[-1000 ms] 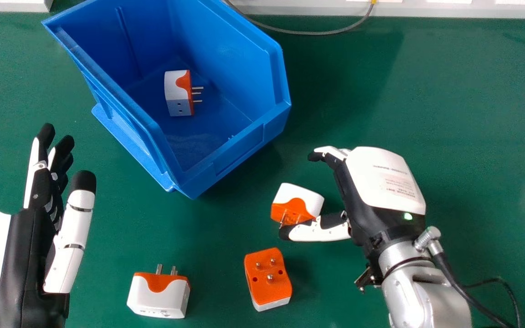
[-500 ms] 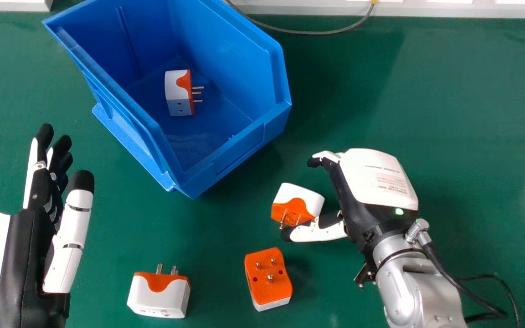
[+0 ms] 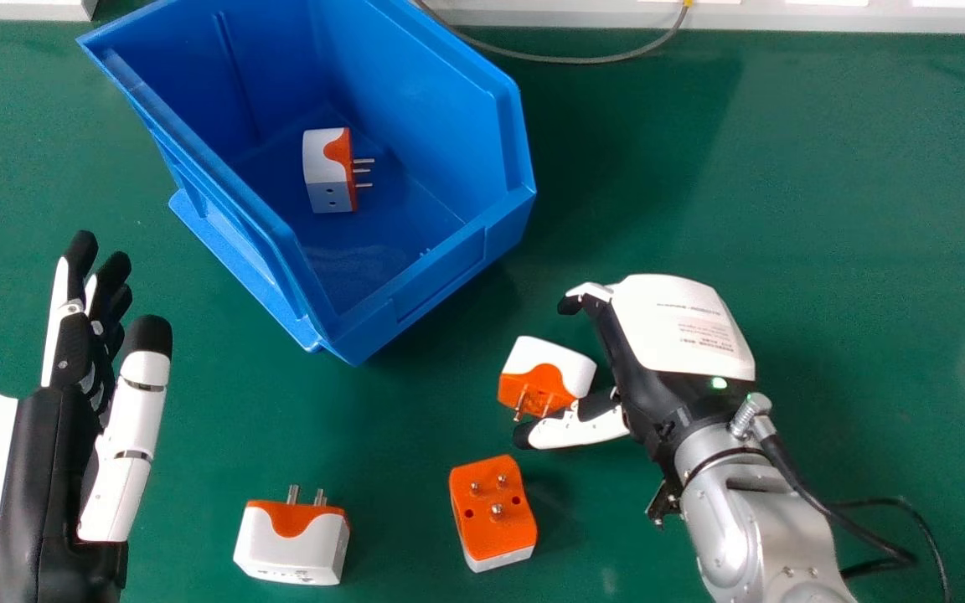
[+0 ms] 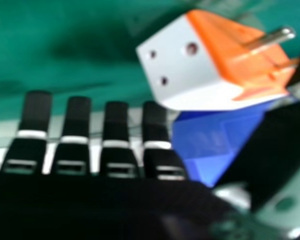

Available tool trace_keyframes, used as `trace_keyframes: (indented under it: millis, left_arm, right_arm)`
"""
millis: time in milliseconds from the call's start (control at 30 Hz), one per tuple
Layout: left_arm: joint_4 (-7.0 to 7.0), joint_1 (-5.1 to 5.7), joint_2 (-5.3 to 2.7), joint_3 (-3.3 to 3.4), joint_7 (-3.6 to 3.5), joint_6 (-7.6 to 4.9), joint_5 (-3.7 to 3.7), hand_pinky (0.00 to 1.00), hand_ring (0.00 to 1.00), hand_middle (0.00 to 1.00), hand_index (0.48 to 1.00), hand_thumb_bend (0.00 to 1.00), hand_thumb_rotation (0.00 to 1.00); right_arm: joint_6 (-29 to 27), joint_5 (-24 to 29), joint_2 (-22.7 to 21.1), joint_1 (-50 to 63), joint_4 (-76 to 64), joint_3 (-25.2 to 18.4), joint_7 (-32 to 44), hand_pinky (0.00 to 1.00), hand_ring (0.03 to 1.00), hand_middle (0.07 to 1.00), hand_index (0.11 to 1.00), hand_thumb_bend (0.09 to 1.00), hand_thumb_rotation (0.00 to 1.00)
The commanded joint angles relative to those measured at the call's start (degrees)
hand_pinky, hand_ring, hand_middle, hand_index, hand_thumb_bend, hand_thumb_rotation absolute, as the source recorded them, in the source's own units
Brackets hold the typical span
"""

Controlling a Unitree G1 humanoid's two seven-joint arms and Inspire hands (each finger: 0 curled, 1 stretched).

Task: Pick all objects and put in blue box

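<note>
- The right hand [image 3: 683, 331] is open, with its fingers stretched out and the thumb apart; it has hold of nothing.
- The tilted plug [image 3: 562, 364] lies on the counter [image 3: 868, 209] just to the left of the right palm, in the space between fingers and thumb — this is the relation the grasp turns on.
- Its long side slants across the hand's opening; its prongs face the thumb. Whether the thumb touches it, I cannot tell.
- The right hand is plainly nearer than the left hand [image 3: 51, 469], open at the view's left.
- Closing should probably bring the fingers onto the white back — a thumb on the prongs could slip.
- The blue box [image 3: 441, 117] stands beyond, to the left, one plug [image 3: 325, 172] inside.
</note>
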Motion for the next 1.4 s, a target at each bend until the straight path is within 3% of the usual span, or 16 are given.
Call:
trace_keyframes:
  millis: [0, 133, 233, 367, 700, 833, 1000, 1167, 1367]
  left_arm:
    - [-1.31, 0.07, -0.09, -0.07, 0.3, -0.29, 0.17, 1.0, 0.97, 0.97, 0.987, 0.42, 0.91]
    - [-1.39, 0.09, 0.0, -0.31, 0.09, -0.08, 0.22, 1.0, 0.98, 0.97, 0.99, 0.42, 0.91]
    - [-1.82, 0.18, -0.23, -0.61, 0.42, 0.45, 0.8, 1.0, 0.98, 0.97, 0.993, 0.42, 0.92]
    - [-1.78, -0.02, -0.6, -0.98, 0.44, 0.18, 0.57, 1.0, 0.99, 0.98, 0.997, 0.44, 0.93]
    - [-2.4, 0.23, -0.69, -0.81, 0.66, 0.94, 1.22, 1.0, 1.0, 0.99, 1.0, 0.46, 0.94]
    - [-2.12, 0.05, -0.72, -0.79, 0.34, 0.44, 0.31, 1.0, 0.99, 0.99, 1.0, 0.44, 0.94]
    - [-1.45, -0.37, -0.16, -0.59, -0.17, -0.76, 0.2, 1.0, 0.99, 0.99, 1.0, 0.43, 0.95]
    - [-1.87, -0.2, -0.42, -0.51, -0.4, -0.01, -0.46, 1.0, 0.99, 0.99, 1.0, 0.43, 0.94]
    - [-1.56, -0.56, -0.43, -0.34, -0.27, -0.03, -0.26, 1.0, 0.99, 0.99, 1.0, 0.43, 0.92]
  right_arm:
    - [0.24, -0.53, -0.15, -1.84, 0.03, 0.39, 0.01, 0.69, 0.785, 0.811, 0.762, 0.766, 0.42]
    - [0.78, -0.82, -0.17, -2.77, 1.04, 1.03, 0.43, 0.69, 0.784, 0.81, 0.761, 0.767, 0.42]
    - [1.29, -0.81, -0.21, -3.71, 2.07, 1.56, 0.49, 0.68, 0.784, 0.809, 0.76, 0.768, 0.42]
    - [1.35, -0.46, 0.0, -4.78, 3.83, 2.04, 0.02, 0.68, 0.781, 0.806, 0.753, 0.769, 0.43]
    - [1.42, -0.34, 0.39, -7.12, 8.06, 3.18, -1.26, 0.65, 0.765, 0.785, 0.73, 0.777, 0.4]
    - [1.94, -0.25, 0.68, -7.99, 9.58, 3.56, -1.6, 0.65, 0.767, 0.786, 0.73, 0.773, 0.41]
    - [2.38, -0.14, 1.0, -8.92, 11.22, 3.92, -2.34, 0.64, 0.761, 0.78, 0.719, 0.781, 0.4]
    - [2.68, -0.11, 0.86, -9.61, 11.98, 4.5, -2.53, 0.64, 0.759, 0.779, 0.716, 0.78, 0.4]
    - [3.08, 0.06, 0.91, -10.17, 12.71, 4.81, -2.32, 0.64, 0.763, 0.779, 0.717, 0.771, 0.4]
